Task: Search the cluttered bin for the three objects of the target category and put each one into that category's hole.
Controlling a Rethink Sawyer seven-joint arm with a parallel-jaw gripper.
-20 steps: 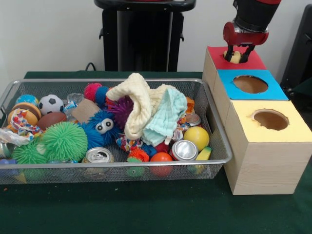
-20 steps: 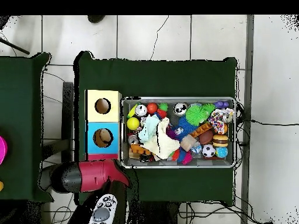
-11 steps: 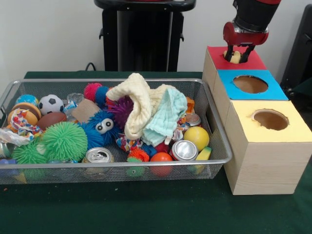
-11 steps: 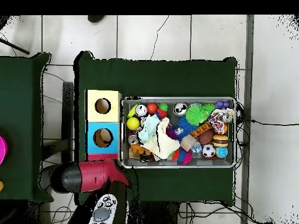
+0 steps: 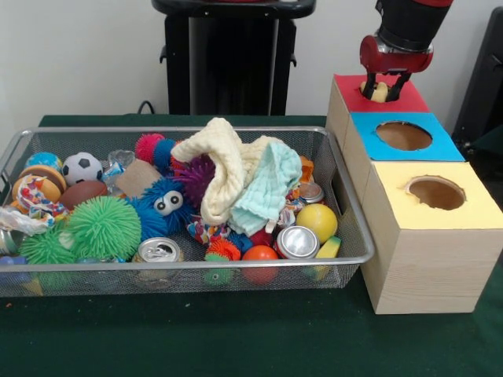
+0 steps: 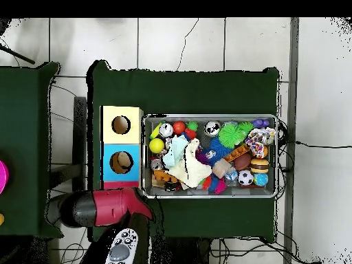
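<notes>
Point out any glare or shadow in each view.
Front view: soft even light, bright glare on the can tops, shadow inside the yellow box's hole; the end effector stays sharp. Overhead view: flat light, no clear glare, the bin's contents too small for detail.

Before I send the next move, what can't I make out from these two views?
- Red box hole: in the front view the gripper and the pale object between its fingers cover it; overhead, the arm hides that box top.
- What the pale object is: too small and half covered.
- Bin items under the cream cloth and mint cloth: hidden in both views.
- Inside the yellow box hole: dark.
</notes>
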